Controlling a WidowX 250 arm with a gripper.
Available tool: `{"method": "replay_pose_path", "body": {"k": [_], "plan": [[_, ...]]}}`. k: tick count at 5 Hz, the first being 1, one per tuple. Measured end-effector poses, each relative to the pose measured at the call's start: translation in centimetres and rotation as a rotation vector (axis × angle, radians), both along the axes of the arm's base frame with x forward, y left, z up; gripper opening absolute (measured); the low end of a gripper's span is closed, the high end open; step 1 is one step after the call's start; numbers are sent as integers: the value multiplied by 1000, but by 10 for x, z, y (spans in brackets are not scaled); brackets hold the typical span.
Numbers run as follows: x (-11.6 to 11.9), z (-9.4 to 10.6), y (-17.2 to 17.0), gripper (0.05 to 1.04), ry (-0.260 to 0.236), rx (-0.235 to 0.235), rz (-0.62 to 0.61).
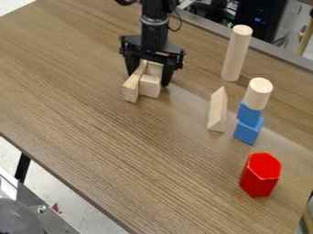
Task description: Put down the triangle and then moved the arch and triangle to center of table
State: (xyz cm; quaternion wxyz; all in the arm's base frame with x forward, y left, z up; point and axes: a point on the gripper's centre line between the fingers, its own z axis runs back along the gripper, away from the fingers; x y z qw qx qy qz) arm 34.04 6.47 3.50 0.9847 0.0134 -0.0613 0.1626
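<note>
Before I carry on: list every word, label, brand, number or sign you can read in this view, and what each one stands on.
There is no readable text: none on the wooden blocks, the blue cubes, the red hexagonal block or the tabletop.
The dark equipment behind the table has small blue lights, but no marking on it can be made out.

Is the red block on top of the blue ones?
No, the red block stands on the table; a wooden cylinder tops the blue blocks.
</note>
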Motion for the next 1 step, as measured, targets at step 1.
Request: {"method": "replay_pose_path", "body": {"k": [1], "plan": [[11,60,-7,1007,-202,-16,21]]}}
